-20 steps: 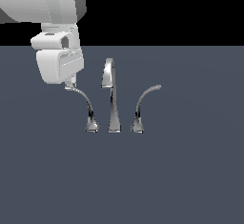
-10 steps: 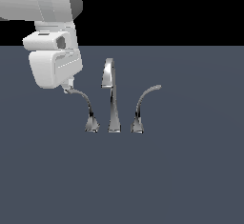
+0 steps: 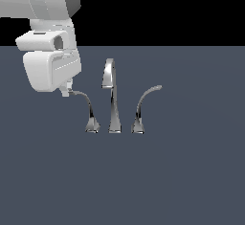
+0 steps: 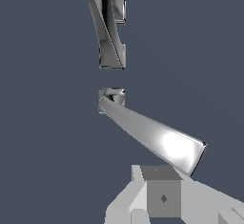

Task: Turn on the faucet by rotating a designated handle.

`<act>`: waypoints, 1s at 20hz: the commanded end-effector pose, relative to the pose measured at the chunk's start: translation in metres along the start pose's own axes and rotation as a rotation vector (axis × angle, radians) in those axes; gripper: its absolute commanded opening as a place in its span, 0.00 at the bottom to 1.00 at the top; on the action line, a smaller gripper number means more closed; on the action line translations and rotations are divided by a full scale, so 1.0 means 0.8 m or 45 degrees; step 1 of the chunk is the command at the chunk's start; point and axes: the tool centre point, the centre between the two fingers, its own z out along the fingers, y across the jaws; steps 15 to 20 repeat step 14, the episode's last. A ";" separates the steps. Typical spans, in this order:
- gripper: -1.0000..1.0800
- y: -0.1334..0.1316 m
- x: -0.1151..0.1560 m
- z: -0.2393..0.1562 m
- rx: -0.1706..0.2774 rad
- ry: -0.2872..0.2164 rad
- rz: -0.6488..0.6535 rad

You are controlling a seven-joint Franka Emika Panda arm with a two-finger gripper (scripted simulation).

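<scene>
Faucet handle [image 3: 85,100] beside tool [image 3: 66,91]

claw [image 3: 67,91] fingertips hidden, spout [image 4: 108,23] cropped

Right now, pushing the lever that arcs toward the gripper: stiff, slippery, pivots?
The handle looks like thin rigid chrome, so it likely won't flex. The glossy stem may let the gripper slide. Its flared base suggests it pivots rather than tips.

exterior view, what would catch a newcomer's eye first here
The big white tool dominates the upper part of the exterior view's left, its tip right at the end of the handle. At centre, the shiny chrome faucet stands on a plain grey-blue surface, its tall spout between two curved levers.
</scene>
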 end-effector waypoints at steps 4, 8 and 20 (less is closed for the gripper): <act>0.00 0.010 0.025 0.000 -0.004 0.006 0.010; 0.00 0.017 0.040 0.000 -0.005 0.007 0.011; 0.00 0.027 0.059 -0.001 -0.007 0.009 0.012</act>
